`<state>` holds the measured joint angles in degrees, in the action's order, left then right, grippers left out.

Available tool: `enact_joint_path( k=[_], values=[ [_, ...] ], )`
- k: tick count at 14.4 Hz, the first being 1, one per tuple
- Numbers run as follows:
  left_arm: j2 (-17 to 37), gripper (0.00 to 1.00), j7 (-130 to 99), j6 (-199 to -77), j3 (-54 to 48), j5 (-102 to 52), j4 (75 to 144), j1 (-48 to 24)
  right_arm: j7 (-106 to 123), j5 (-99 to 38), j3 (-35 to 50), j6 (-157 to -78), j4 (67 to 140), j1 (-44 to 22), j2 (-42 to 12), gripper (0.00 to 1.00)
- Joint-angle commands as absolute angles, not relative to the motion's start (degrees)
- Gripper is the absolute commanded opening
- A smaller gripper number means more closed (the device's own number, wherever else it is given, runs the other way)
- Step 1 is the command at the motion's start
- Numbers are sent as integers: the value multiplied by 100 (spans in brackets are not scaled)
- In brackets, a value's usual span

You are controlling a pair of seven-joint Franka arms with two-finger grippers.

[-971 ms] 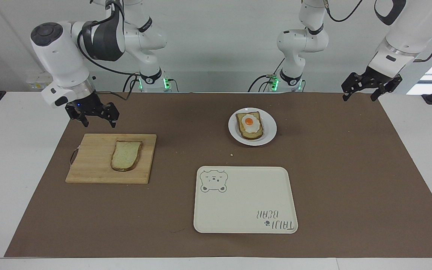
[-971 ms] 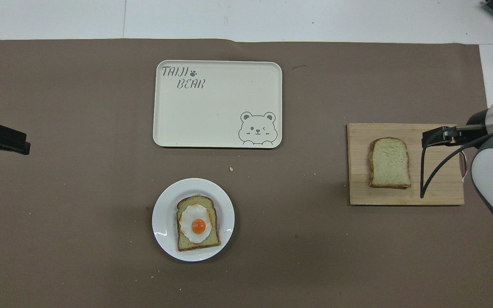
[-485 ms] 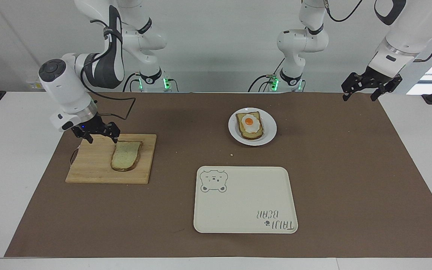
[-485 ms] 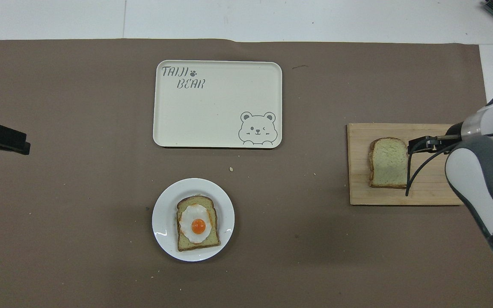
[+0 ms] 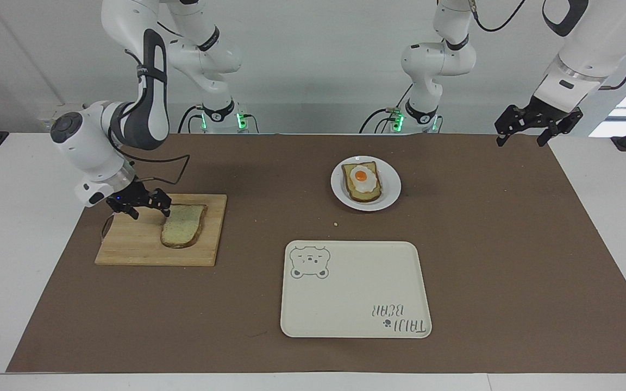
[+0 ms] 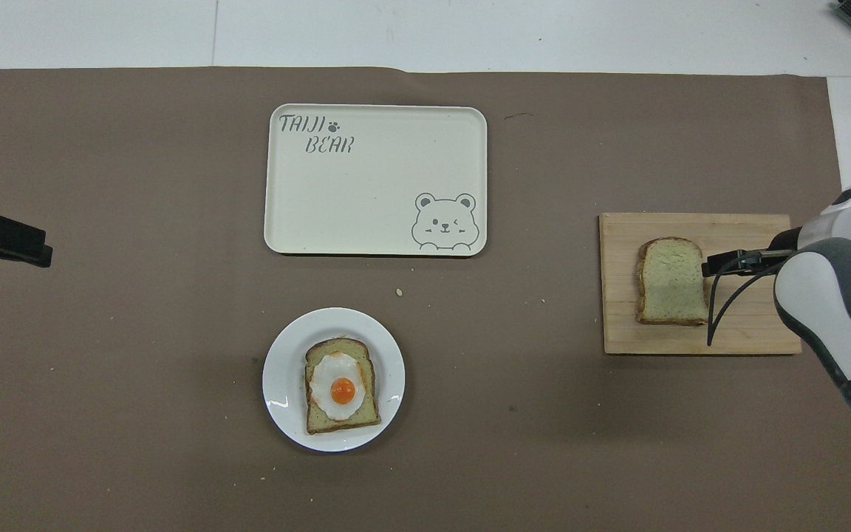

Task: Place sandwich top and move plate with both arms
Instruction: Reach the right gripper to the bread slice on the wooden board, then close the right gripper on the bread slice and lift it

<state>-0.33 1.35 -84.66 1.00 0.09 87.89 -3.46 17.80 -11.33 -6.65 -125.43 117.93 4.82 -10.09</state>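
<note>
The sandwich top is a plain bread slice lying flat on a wooden cutting board toward the right arm's end of the table; it also shows in the overhead view. My right gripper is open and low over the board, right beside the slice's edge; I cannot tell whether it touches. The white plate holds a bread slice with a fried egg and also shows in the overhead view. My left gripper waits open in the air over the middle of the table's side at the left arm's end.
A cream rectangular tray with a bear drawing lies farther from the robots than the plate and holds nothing. A brown mat covers the table. A few crumbs lie between the plate and the tray.
My right gripper has come down from above the board's near edge to just over the board, beside the plain slice. The left arm, slice and plate have not moved.
</note>
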Motion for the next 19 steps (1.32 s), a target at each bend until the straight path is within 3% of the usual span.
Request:
enact_joint_path(
  k=[1,8,9,10,11,12,19],
  values=[
    [-26,100,185,-8376,105,9,8745,-325,2126,-1502,-615,-12744,11892,536,-1151,100],
    [-26,100,185,-8376,105,9,8745,-325,2435,-1784,-615,-12981,12085,510,-1266,100],
    [-26,100,185,-8376,105,9,8745,-325,2426,-1784,-615,-12981,12102,492,-1257,93],
    [-26,100,185,-8376,105,9,8745,-325,2434,-1784,-615,-12981,12103,475,-1257,66],
    [-26,100,185,-8376,105,9,8745,-325,2408,-1784,-615,-12973,12103,475,-1257,29],
    [-26,100,185,-8376,105,9,8745,-325,2373,-1784,-624,-12973,12103,457,-1266,3],
    [-26,100,185,-8376,105,9,8745,-325,2312,-1775,-624,-12981,12094,448,-1266,0]
  ],
)
